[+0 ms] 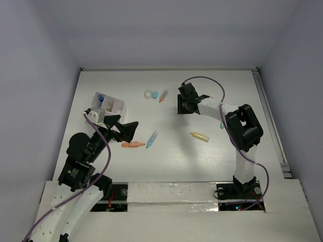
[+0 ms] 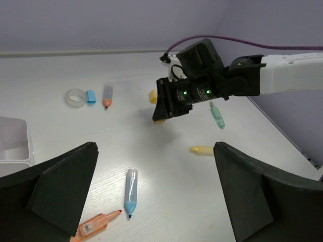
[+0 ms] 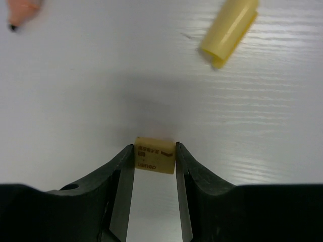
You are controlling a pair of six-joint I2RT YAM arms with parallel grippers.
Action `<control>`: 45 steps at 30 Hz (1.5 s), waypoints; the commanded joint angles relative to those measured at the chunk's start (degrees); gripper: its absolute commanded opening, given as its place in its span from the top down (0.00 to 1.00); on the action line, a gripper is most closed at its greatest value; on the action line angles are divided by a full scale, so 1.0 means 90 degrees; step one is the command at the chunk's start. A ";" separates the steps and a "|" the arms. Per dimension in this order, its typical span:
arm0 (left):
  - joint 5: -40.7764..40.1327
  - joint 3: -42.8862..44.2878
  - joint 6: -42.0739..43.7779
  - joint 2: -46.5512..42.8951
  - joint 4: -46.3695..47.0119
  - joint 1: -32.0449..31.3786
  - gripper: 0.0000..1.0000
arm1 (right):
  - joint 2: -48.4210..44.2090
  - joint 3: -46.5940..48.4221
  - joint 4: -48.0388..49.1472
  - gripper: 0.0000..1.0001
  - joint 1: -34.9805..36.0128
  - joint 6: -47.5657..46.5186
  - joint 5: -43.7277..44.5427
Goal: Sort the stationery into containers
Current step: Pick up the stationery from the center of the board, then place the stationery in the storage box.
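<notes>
Right jaws pinch a small yellow eraser (image 3: 155,156) down by the tabletop (image 1: 171,166), well away from the box (image 1: 119,105). Left jaws gape wide, empty. Pens (image 1: 152,138) lie loose; I think most sorting is left.

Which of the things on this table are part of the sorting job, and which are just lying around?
Job: white divided box; yellow eraser, gripped in the right hand; blue marker; orange marker; yellow marker; green marker; orange-tipped marker; tape roll; yellow cap.
Not the job: purple cable; table.
</notes>
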 commanded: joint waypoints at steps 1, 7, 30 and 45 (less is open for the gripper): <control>0.0095 0.0138 0.0031 0.0088 0.0354 -0.0047 0.01 | -0.0734 0.0155 0.1100 0.84 0.0523 -0.0139 -0.0673; -0.0031 0.0177 0.0021 0.0078 0.0315 -0.0047 0.01 | -0.0337 0.1012 0.2604 0.83 0.1353 0.0251 -0.2089; -0.0080 0.0187 0.0031 -0.0039 0.0325 0.0138 0.01 | 0.3571 0.6355 0.2870 0.77 0.2487 0.0642 -0.2725; -0.0032 0.0178 0.0021 0.0029 0.0354 0.0138 0.01 | 0.3885 0.6884 0.2781 0.41 0.2487 0.0623 -0.2705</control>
